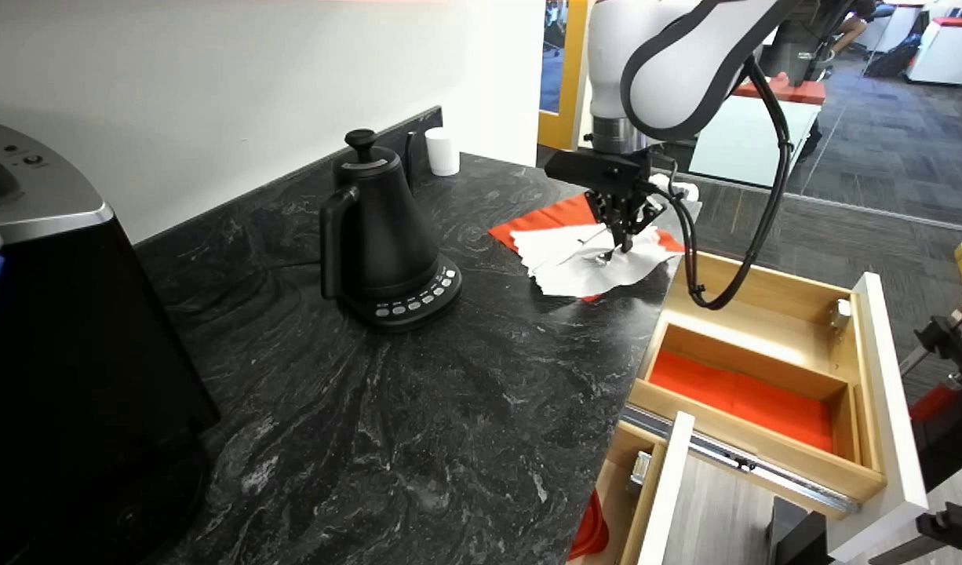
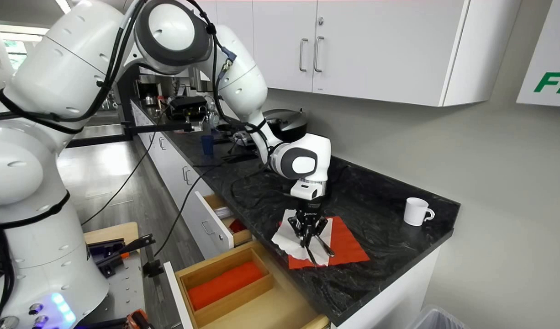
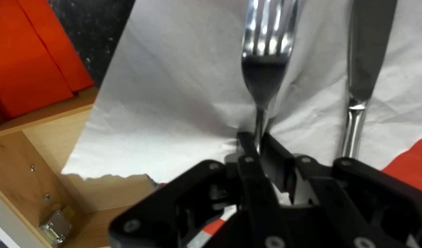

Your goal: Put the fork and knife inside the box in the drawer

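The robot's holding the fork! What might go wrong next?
The fork might twist or slip, since the gripper pinches only its skinny handle. The white paper underneath could get dragged along with it. The fork could also bump the box, down in the open drawer, on its way in.

End effector [image 2: 306,243] over white paper [image 2: 287,238], box [image 2: 235,296] in open drawer [image 2: 257,311].

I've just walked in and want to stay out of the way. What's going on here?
A robot arm has its gripper closed on the fork, down at the white paper on the counter. The knife lies beside the fork, not gripped. Neither is in the box yet; that sits inside the open drawer.
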